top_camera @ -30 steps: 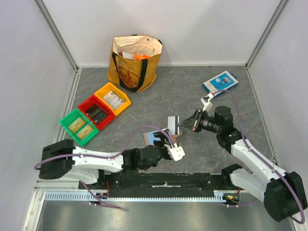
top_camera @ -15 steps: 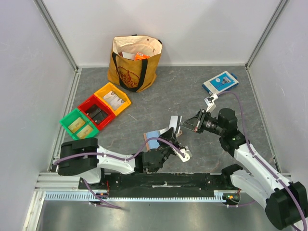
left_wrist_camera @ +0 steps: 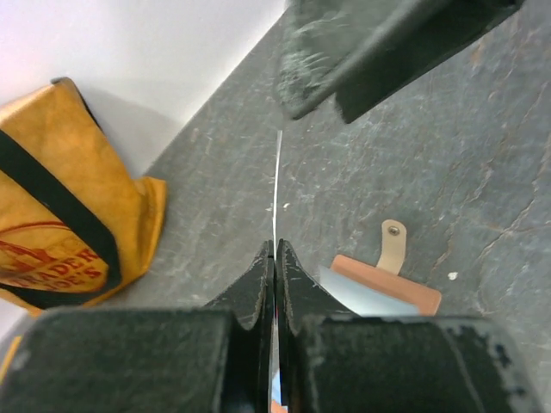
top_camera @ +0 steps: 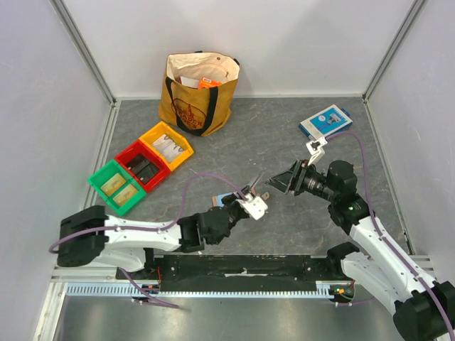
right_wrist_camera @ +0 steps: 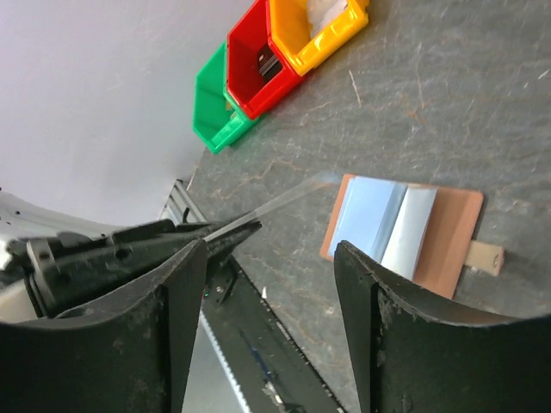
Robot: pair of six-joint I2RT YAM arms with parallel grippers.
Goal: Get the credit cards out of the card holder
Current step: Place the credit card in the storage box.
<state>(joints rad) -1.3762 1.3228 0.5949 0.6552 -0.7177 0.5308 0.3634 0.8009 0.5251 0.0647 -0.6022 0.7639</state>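
Note:
The card holder (right_wrist_camera: 400,232) lies open and flat on the grey table, pale blue and grey lining up, snap tab (left_wrist_camera: 392,245) sticking out. In the top view it shows beside the left wrist (top_camera: 225,199). One credit card (left_wrist_camera: 276,185) is seen edge-on as a thin line, and my left gripper (left_wrist_camera: 275,247) is shut on its near end, above the table. My right gripper (right_wrist_camera: 269,249) stands open just past the card's far end (right_wrist_camera: 288,196), its fingers (left_wrist_camera: 387,43) apart and touching nothing. In the top view the two grippers face each other, left (top_camera: 250,193) and right (top_camera: 274,186).
Green (top_camera: 114,186), red (top_camera: 142,165) and yellow (top_camera: 167,144) bins stand in a row at the left. A mustard tote bag (top_camera: 199,89) stands at the back. A blue-and-white flat box (top_camera: 325,120) lies back right. White walls enclose the table.
My left gripper has shut on the credit card. My right gripper, which held the card before, has opened and let it go. The left arm has shifted with the card.

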